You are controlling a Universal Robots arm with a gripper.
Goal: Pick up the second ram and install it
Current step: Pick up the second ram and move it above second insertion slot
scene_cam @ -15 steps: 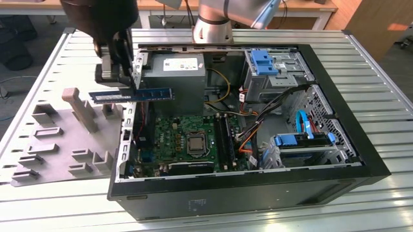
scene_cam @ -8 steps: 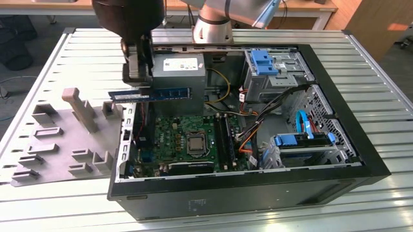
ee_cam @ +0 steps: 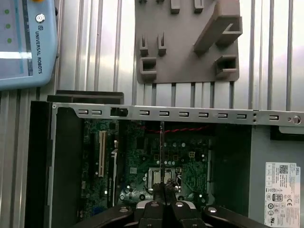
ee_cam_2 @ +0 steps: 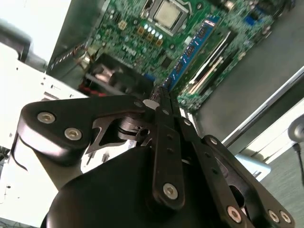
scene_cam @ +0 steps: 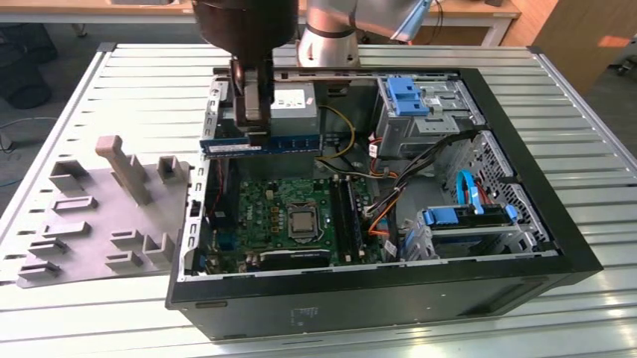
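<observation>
**Exterior view.** The gripper point(scene_cam: 255, 128) is at upper centre of frame, pointing down. Its fingers are pinched tight on the second ram point(scene_cam: 294, 142). The stick is level, with its long edge running across the frame and its whitish label toward the exterior view's left. It touches nothing below and is held in the air over the far part of the open computer case point(scene_cam: 398, 298).

The motherboard point(scene_cam: 283, 216) lies flat inside the case at frame centre, with the CPU socket point(scene_cam: 301, 219) in the middle of it. The black memory slots point(scene_cam: 344, 216) sit just to the exterior view's right of the socket and run crosswise to the held stick. The grey holder tray point(scene_cam: 110, 224) rests on the slatted metal table point(scene_cam: 557, 82) at lower left of frame, just beside the case.

**Second wrist view.** This looks down along the gripper point(ee_cam_2: 159, 100) linkage. The two fingers meet at the tips with no visible gap. The second ram point(ee_cam_2: 190, 52) juts out from between them, blue face and black chips showing, above the motherboard point(ee_cam_2: 128, 28).

**First wrist view.** The gripper point(ee_cam: 162, 189) is closed. The second ram point(ee_cam: 162, 147) is seen edge-on as a thin dark line running out from the fingertips, over the motherboard point(ee_cam: 190, 152) and across the CPU socket point(ee_cam: 164, 176).

Beyond the case's perforated rail point(ee_cam: 204, 114) the grey holder tray point(ee_cam: 190, 52) lies on the table, with a teach pendant point(ee_cam: 23, 47) beside it.
</observation>
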